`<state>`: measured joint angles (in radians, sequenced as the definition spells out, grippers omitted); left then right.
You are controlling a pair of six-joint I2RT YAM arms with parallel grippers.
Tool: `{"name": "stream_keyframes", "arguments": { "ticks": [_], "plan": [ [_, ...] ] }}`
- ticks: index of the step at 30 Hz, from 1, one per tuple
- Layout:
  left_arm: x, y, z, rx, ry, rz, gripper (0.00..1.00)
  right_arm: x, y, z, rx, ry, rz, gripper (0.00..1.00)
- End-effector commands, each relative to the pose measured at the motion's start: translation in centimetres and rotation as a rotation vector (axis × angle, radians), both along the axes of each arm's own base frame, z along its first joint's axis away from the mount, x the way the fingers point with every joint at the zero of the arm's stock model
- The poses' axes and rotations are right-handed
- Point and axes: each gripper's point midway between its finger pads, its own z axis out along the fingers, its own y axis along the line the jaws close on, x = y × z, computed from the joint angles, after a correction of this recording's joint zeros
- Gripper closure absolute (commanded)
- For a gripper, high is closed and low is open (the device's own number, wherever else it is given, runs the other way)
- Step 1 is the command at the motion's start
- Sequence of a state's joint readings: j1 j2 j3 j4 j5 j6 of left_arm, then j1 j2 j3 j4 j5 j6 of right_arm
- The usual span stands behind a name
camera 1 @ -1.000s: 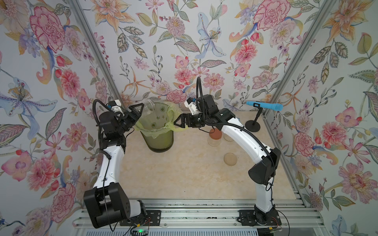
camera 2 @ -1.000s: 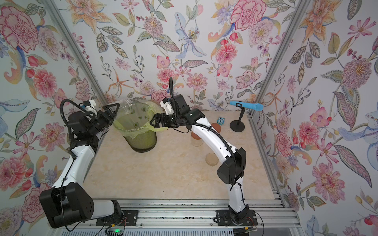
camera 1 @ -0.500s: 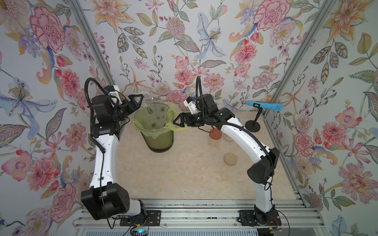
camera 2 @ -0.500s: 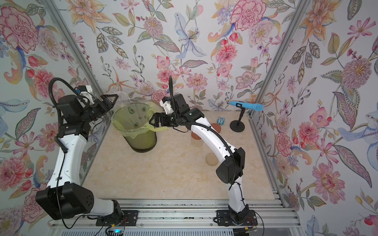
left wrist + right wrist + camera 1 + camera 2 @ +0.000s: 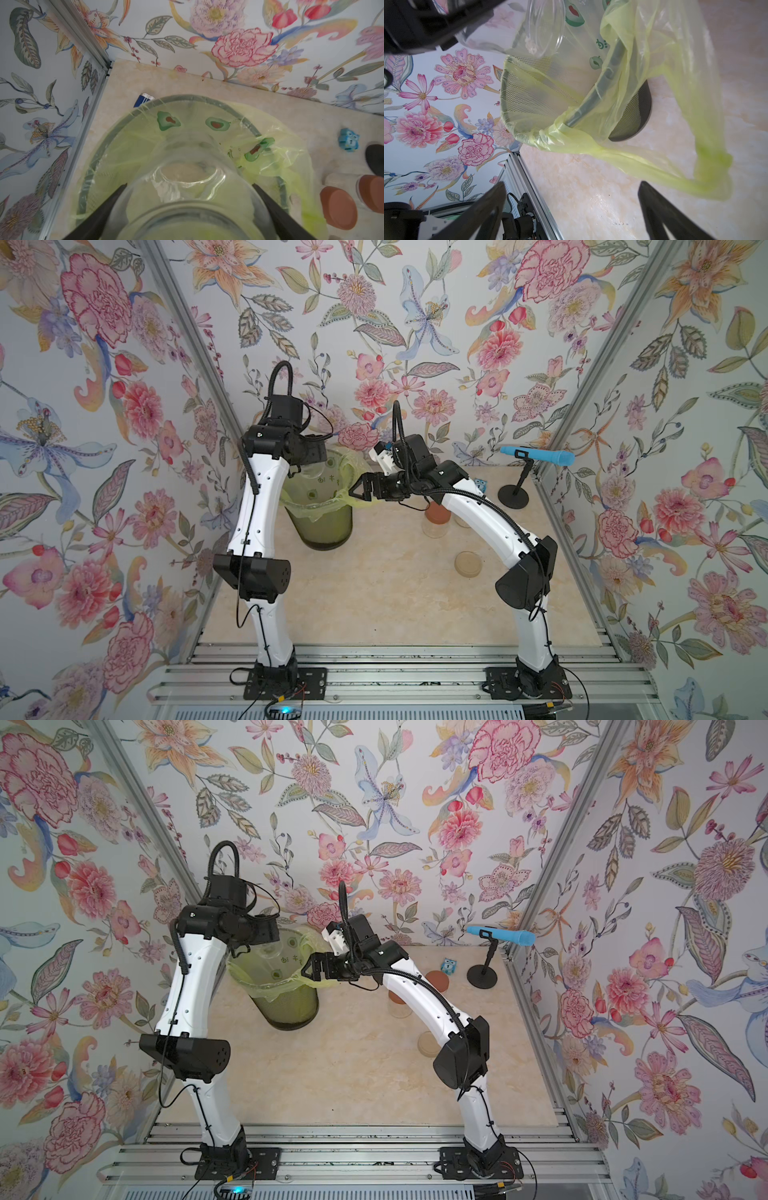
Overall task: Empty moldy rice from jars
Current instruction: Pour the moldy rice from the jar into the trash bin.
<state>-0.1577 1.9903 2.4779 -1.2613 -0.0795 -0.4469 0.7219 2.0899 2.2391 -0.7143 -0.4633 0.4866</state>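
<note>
My left jaws: clamped on one clear jar [image 5: 191,199], tipped, mouth toward one green bin [image 5: 328,526]; moldy rice [image 5: 532,46] remnant clings inside glass. My right jaws: spread wide, empty, beside bin liner [image 5: 633,158]. Tabletop [image 5: 374,593]: two lidded jars [image 5: 337,207], one loose beige lid [image 5: 468,564].

We list on the beige marbled tabletop [image 5: 374,597]: lined green mesh bin [image 5: 328,531], near brown-lidded jar [image 5: 400,1009], far brown-lidded jar [image 5: 438,981], loose beige lid [image 5: 468,564], microphone stand [image 5: 514,496], blue owl figurine [image 5: 448,966].
</note>
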Motion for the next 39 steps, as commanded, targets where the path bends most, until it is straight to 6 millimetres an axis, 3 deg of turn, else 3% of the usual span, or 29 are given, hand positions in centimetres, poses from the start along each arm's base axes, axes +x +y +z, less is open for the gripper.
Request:
{"name": "stream_keyframes", "arguments": {
  "ticks": [1,12,14,17,21,28,32,37,39],
  "plan": [
    [-1.8,4.7,4.2,0.186,-0.083,0.151,1.00,0.5,-0.3,1.1,0.024,-0.007,-0.006,0.00],
    [-1.4,3.7,3.7,0.221,-0.072,0.104,1.00,0.7,-0.6,0.6,0.017,0.008,-0.015,0.00],
    [-1.2,2.8,3.4,0.195,-0.067,0.083,1.00,0.7,-0.6,0.5,0.016,0.014,-0.017,0.00],
    [-0.5,0.8,3.1,0.011,-0.085,0.024,1.00,0.6,-0.7,0.2,0.010,0.018,-0.017,0.00],
    [0.3,-2.2,3.9,-0.152,-0.112,-0.089,1.00,0.6,-0.8,0.4,0.011,0.012,-0.018,0.00],
    [-0.7,-2.9,-0.3,-0.181,0.062,-0.129,1.00,0.7,-1.2,0.3,0.005,0.012,-0.022,0.00],
    [-1.1,-2.3,-1.4,-0.155,0.096,-0.111,1.00,0.7,-1.3,0.3,0.005,0.013,-0.021,0.00],
    [-2.3,-1.0,-6.1,-0.055,0.238,-0.069,1.00,0.5,-1.5,-0.1,-0.001,0.022,-0.022,0.00],
    [-2.3,-0.7,-6.9,-0.034,0.260,-0.055,1.00,0.5,-1.5,-0.3,-0.003,0.027,-0.020,0.00]
  ]
}}
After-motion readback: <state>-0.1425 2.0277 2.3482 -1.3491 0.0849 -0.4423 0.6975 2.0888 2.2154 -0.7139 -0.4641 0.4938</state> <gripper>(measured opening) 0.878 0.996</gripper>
